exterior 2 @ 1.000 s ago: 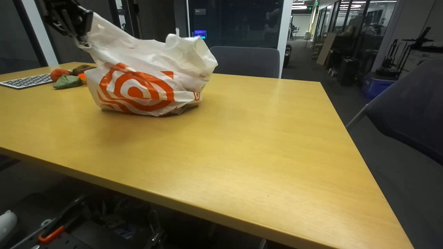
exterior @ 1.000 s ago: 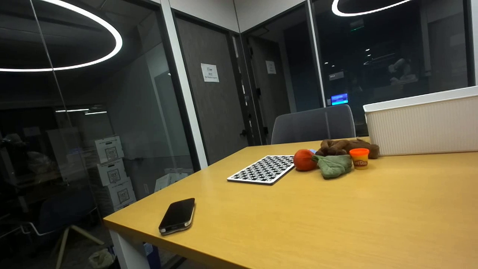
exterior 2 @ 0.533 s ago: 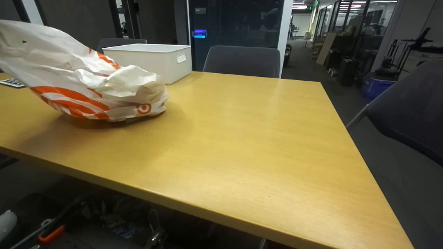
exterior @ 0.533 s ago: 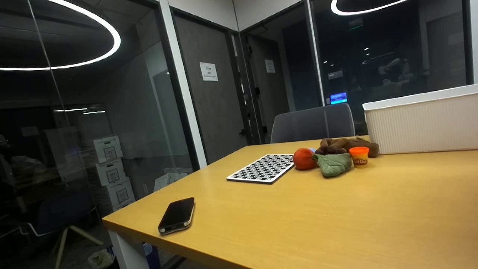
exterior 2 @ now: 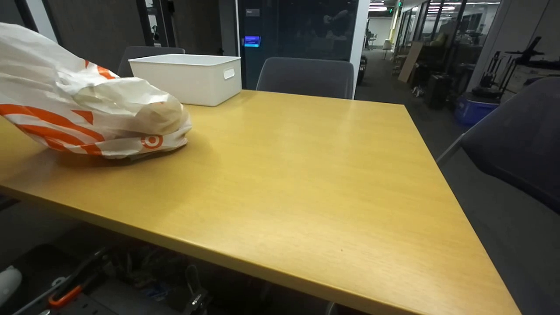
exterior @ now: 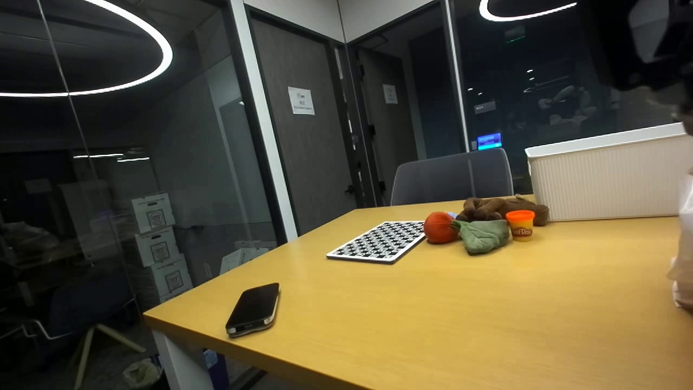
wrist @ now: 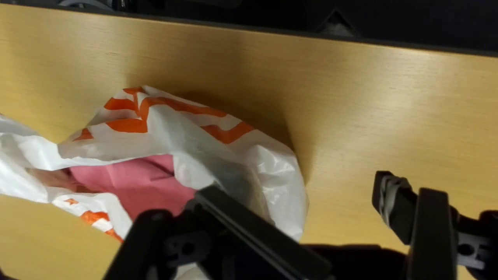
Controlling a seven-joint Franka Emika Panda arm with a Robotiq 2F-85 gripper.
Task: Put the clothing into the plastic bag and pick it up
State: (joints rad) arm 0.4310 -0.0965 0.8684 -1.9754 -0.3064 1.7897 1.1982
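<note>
The white plastic bag (exterior 2: 109,113) with orange print slumps on the table, cut off by the left edge of that exterior view. Pink clothing (wrist: 144,179) shows through its mouth in the wrist view. My gripper (wrist: 301,184) stands open above, with bare table visible between its fingers. Its left finger (wrist: 256,229) overlaps the plastic bag in the picture; whether they touch I cannot tell. The right finger (wrist: 395,202), with a grey wrapping, is clear of the bag to the right. In an exterior view, only a dark part of the gripper and a sliver of the bag (exterior: 685,260) show at the right edge.
A white box (exterior 2: 188,81) stands at the table's back. Grouped nearby are a Play-Doh tub (exterior: 521,226), a green leaf toy (exterior: 484,236), a red round toy (exterior: 440,227), a brown plush (exterior: 498,210) and a checkered board (exterior: 379,242). A phone (exterior: 253,310) lies near a corner.
The gripper, earlier shut on the bag's upper part, has opened and left that exterior view. The bag has shifted left there, uncovering the white box. Gripper and bag have entered another view's right edge.
</note>
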